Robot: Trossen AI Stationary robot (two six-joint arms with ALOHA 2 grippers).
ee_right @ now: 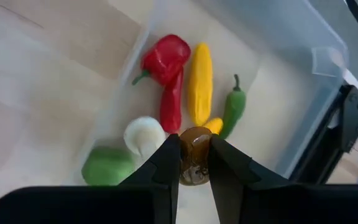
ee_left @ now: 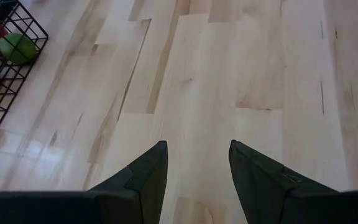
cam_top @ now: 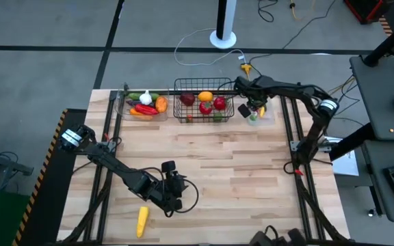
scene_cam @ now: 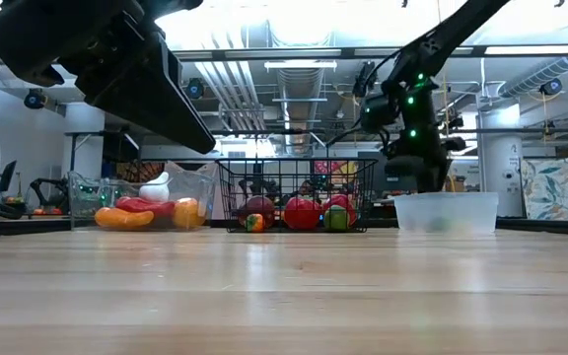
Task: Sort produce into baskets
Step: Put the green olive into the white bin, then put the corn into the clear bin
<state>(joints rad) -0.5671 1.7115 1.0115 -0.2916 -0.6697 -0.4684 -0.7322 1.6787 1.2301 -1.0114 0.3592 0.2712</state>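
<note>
Right wrist view looks down past the right gripper [ee_right: 194,163], whose two dark fingers pinch a small brown, glossy piece of produce [ee_right: 195,155] between their tips; what it is cannot be made out, and its lower part is hidden by the fingers. Directly under this pincer lies the smaller clear bin [ee_right: 303,81], holding a red pepper [ee_right: 164,59], a yellow corn-like piece [ee_right: 199,82], a slim green chili [ee_right: 233,111], a white garlic [ee_right: 143,134] and a green round piece [ee_right: 107,166]. The corn, the chili and a second red piece [ee_right: 171,106] lie with their long axes roughly parallel, pointing away from the fingertips; a yellow-orange bit just beyond the held piece is mostly covered by it. In the high view this gripper [cam_top: 257,108] hangs over the bin at the table's far right, just beside the black wire basket [cam_top: 205,85] of red and orange pieces, with the wide clear bin [cam_top: 118,104] beyond that. The left gripper [ee_left: 196,163] hovers over bare wood [ee_left: 260,74] near the front, its fingers spread apart with nothing between them. A yellow corn cob [cam_top: 142,220] lies just beside it on the table, long axis running front to back; which end is the tip cannot be told.
</note>
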